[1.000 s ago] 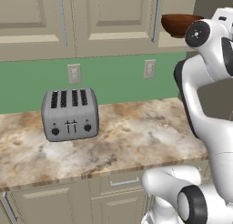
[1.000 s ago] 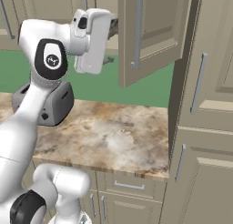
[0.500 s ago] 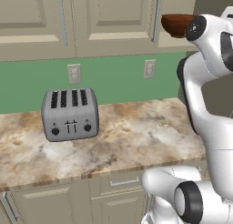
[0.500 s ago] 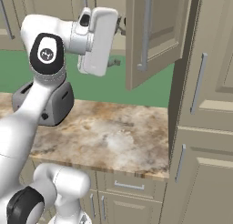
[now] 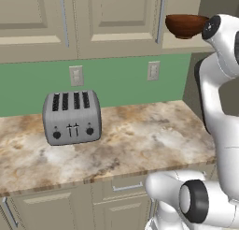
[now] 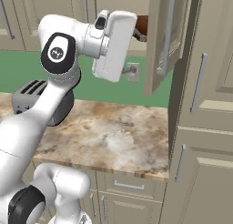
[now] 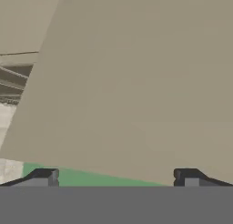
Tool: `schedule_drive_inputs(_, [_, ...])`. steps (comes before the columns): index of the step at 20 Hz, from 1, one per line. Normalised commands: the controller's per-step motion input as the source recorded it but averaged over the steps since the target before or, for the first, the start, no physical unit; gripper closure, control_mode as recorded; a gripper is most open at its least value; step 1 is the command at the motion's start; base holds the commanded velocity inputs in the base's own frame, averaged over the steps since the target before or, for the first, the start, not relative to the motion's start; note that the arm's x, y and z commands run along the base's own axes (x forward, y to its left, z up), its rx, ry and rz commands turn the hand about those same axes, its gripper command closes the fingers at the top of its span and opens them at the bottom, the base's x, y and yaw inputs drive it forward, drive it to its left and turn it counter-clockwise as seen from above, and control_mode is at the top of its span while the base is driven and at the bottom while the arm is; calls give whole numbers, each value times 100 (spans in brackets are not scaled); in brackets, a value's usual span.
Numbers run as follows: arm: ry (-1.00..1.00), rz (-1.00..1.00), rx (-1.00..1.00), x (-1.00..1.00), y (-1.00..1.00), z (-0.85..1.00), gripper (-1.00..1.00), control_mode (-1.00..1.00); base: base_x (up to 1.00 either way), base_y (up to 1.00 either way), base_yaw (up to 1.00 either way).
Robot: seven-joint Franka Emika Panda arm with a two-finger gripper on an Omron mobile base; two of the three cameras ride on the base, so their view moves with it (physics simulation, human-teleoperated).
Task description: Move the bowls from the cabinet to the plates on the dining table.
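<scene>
Cabinet (image 5: 116,18): on wall above worktop (image 5: 116,140) | bowl (image 5: 186,25): on cabinet shelf, right of closed doors, left of robot hand | cabinet door (image 6: 161,41): swung open, right of hand | toaster (image 5: 72,117): on worktop, left, below cabinet | sockets (image 5: 152,70): on wall behind worktop.

Arm raised high, elbow bent, wrist level. Gripper (image 7: 116,176) fingertips set wide apart, apparently empty, though view is cramped.
</scene>
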Motion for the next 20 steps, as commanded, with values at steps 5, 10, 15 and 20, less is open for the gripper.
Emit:
schedule_drive_inputs(5, [0,-17,0,0,-78,-49,-100,-100,0,0,0])
schedule_drive_inputs(10, [-1,-2,0,17,15,-2,-100,-100,0,0,0])
schedule_drive_inputs(15, [-19,-10,0,-1,60,24,-100,-100,0,0,0])
schedule_drive_inputs(20, [-37,-12,3,-19,73,43,-100,-100,0,0,0])
